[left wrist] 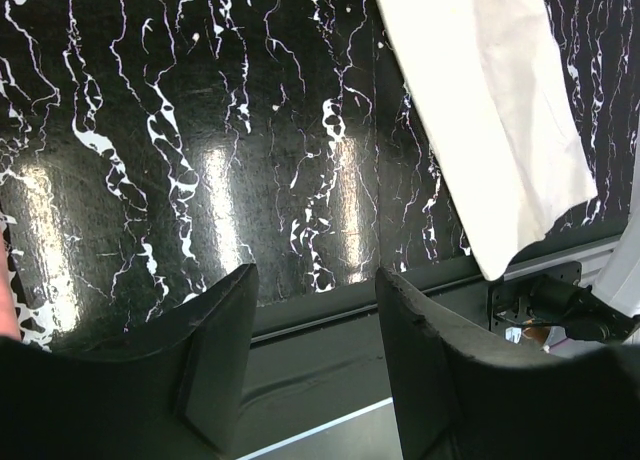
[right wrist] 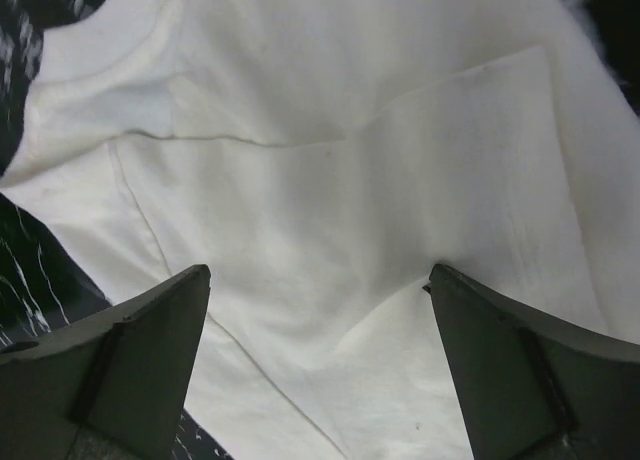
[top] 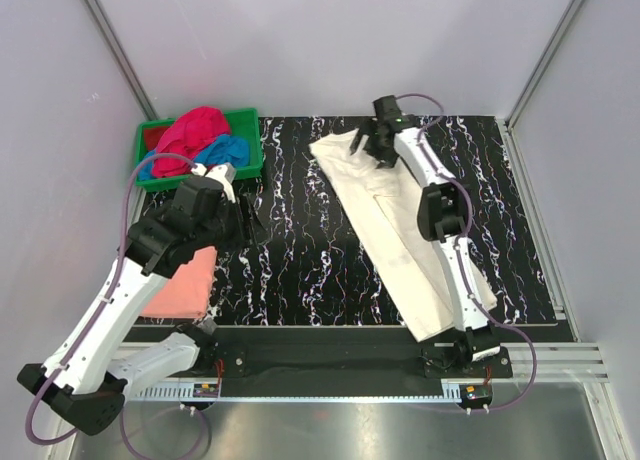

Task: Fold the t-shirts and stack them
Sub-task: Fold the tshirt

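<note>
Risk of a skewed fold: my right gripper hangs open over the cream t-shirt at the far edge of the desk, and pinching one layer alone would drag it crooked.

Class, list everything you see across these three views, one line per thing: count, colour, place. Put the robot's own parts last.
cream t-shirt: one, off-white, laid out diagonally on the table's right half
pink t-shirt: one, salmon, near-left of the table
red t-shirt: one, magenta-red, heaped in the crate
blue t-shirt: one, blue, in the crate beside the red one
crate: one, green, far-left corner
table: one, black with white veins
left gripper: one, black, open above bare table
right gripper: one, black, open over the cream t-shirt's far end
</note>
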